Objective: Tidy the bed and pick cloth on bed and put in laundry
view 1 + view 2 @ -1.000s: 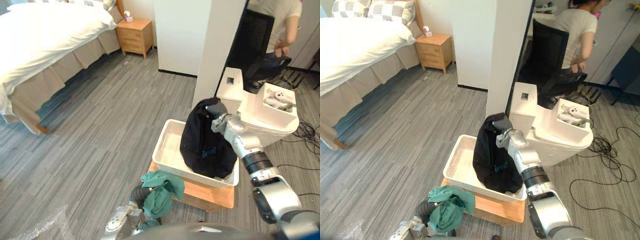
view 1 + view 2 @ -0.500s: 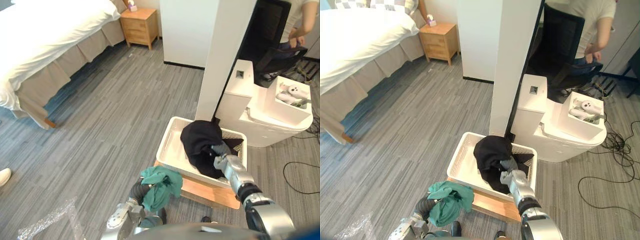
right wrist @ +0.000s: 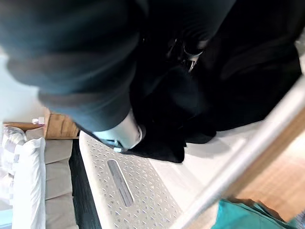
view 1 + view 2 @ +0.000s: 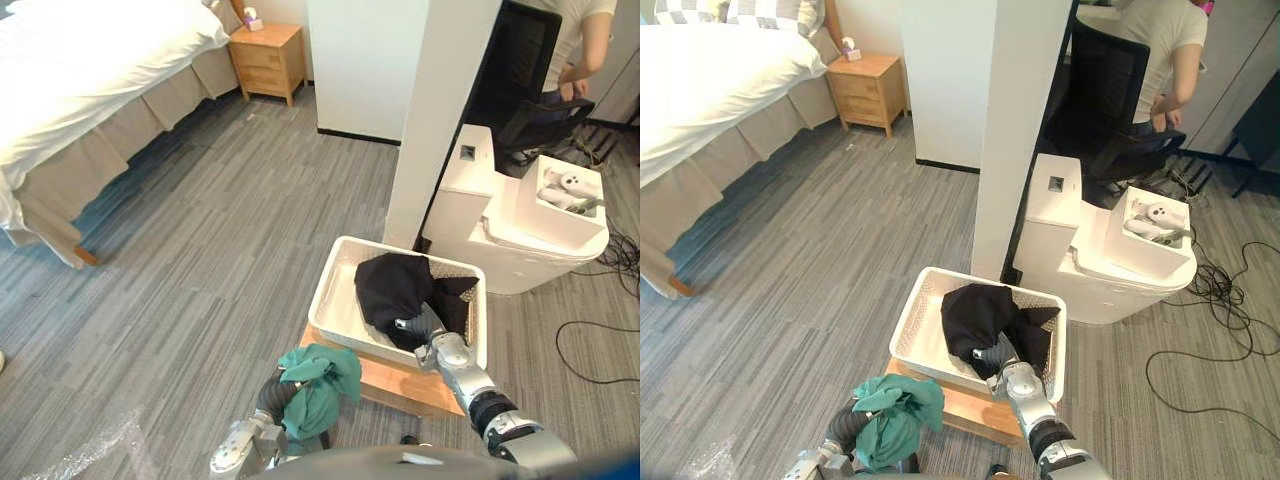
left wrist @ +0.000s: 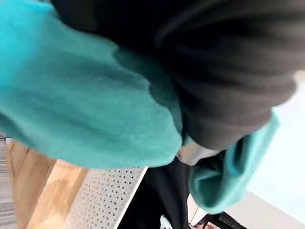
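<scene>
Right hand (image 4: 443,350) is resting on crumpled black cloth (image 4: 395,288) inside white perforated plastic basket (image 4: 334,300); left hand (image 5: 228,86) is carrying teal cloth (image 4: 318,385), due next; both grips indeterminable.

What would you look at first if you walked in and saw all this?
Probably the black cloth heaped in the white laundry basket just in front of the robot, with the right hand at the cloth's near edge. Next comes the bright green cloth bunched over the left hand, just short of the basket. The big white bed fills the far left corner.
</scene>
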Tool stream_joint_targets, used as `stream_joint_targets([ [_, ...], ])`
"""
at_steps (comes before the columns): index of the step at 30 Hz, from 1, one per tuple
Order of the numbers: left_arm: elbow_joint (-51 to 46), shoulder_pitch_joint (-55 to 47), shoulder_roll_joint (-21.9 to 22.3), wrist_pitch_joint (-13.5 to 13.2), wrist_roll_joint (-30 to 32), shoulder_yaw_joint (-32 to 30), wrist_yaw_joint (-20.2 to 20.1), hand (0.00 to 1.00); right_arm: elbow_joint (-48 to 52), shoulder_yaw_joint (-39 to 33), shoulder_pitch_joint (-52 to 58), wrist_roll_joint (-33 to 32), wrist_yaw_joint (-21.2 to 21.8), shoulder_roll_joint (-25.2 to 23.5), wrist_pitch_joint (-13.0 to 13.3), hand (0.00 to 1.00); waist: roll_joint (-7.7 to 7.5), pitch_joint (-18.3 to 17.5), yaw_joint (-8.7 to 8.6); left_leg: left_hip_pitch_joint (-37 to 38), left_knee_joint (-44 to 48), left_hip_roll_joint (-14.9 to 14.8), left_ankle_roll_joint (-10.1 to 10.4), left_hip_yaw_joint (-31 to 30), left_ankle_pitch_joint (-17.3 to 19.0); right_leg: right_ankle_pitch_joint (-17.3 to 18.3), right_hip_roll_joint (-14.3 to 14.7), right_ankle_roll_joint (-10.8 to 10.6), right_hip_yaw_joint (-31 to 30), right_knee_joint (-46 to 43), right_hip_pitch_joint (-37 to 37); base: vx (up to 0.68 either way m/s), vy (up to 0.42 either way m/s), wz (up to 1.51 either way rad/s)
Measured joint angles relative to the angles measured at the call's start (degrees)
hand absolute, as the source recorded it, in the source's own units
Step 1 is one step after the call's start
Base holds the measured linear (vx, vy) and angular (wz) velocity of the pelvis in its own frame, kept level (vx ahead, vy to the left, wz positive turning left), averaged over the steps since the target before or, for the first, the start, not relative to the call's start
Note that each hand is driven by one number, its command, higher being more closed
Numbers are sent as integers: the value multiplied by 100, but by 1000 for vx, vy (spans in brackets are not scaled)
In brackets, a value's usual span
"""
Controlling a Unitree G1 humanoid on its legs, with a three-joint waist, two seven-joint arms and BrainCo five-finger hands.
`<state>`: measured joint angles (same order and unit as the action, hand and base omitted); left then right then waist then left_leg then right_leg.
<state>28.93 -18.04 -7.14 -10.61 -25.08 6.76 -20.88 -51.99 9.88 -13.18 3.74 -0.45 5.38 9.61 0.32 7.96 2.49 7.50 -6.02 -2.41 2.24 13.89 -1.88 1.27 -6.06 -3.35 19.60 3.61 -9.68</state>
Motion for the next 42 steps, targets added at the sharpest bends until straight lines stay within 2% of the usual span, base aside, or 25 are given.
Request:
stream_joint_targets([
  [4,-1,55,0,0,111,-1,130,100,236,95,2,364,-136,145,-32,0,-1,-1,-10,74,2,-5,21,127,14,0,12,1,-53,66,-71,44,-3,-7],
  [9,-12,82,-2,-1,146,-10,224,100,831,175,-11,1061,-422,469,-216,0,4,-6,-63,105,1,-21,38,150,25,0,34,2,-105,84,-93,5,-4,-3],
  [14,-18,54,-13,0,146,-145,282,100,1196,-17,-18,1120,-481,647,-293,0,2,-6,-78,130,0,-41,38,197,26,-5,51,6,-140,77,-92,-24,-6,-5],
  [17,-84,-37,-12,1,146,-248,351,100,1710,-182,16,1119,-485,688,-324,0,-15,-15,-148,132,1,-64,38,233,28,-12,75,17,-160,80,-77,-22,-11,-7],
  [20,-139,-72,-7,2,146,-294,373,100,2408,-432,240,1119,-483,692,-371,0,-51,-39,-154,138,1,-90,37,287,44,-18,105,28,-241,99,-66,-1,-10,-8],
  [24,-351,-165,18,4,133,-422,513,100,2870,-832,651,1114,-514,689,-562,0,-117,-85,-185,137,3,-126,45,351,74,-17,153,45,-371,116,-36,26,-15,-10],
  [26,-363,-160,41,3,87,-560,628,100,2900,-1168,828,1107,-622,681,-653,0,-99,-98,-197,134,3,-138,54,415,88,-20,167,49,-451,112,20,25,-8,-17],
  [29,-655,-272,148,-15,-85,-1038,867,100,2937,-2072,1409,957,-912,677,-763,0,-47,-132,-318,129,5,-156,81,439,117,-10,184,66,-462,108,32,54,-13,-7],
  [31,-738,-288,172,-28,-133,-1227,928,100,2928,-2355,1611,846,-1010,677,-768,0,-24,-146,-351,129,5,-161,85,445,121,-3,190,75,-463,108,38,39,-18,-4],
  [33,-856,-277,199,-211,-135,-1643,1123,100,2598,-2838,1912,573,-1167,672,-754,0,6,-166,-459,134,5,-178,89,445,124,11,209,89,-459,108,34,0,0,0],
  [36,-1108,-221,184,-455,-142,-2062,1267,100,1874,-3187,2157,488,-1157,671,-724,0,38,-187,-491,143,4,-196,89,454,124,17,224,96,-453,97,33,0,0,0],
  [37,-1251,-126,156,-662,-140,-2245,1281,100,1407,-3252,2315,515,-1072,671,-702,0,53,-209,-488,147,3,-200,89,449,123,30,224,105,-445,70,34,-21,-11,3],
  [40,-1481,137,-18,-994,-124,-2351,1452,100,607,-3293,2483,609,-789,666,-669,0,70,-304,-490,148,1,-195,87,434,121,52,209,95,-398,24,43,-31,-6,4],
  [42,-1578,416,-201,-1119,-114,-2340,1622,100,259,-3300,2487,590,-600,645,-672,0,84,-383,-500,145,0,-187,77,428,116,78,194,98,-377,-1,91,-44,2,2],
])
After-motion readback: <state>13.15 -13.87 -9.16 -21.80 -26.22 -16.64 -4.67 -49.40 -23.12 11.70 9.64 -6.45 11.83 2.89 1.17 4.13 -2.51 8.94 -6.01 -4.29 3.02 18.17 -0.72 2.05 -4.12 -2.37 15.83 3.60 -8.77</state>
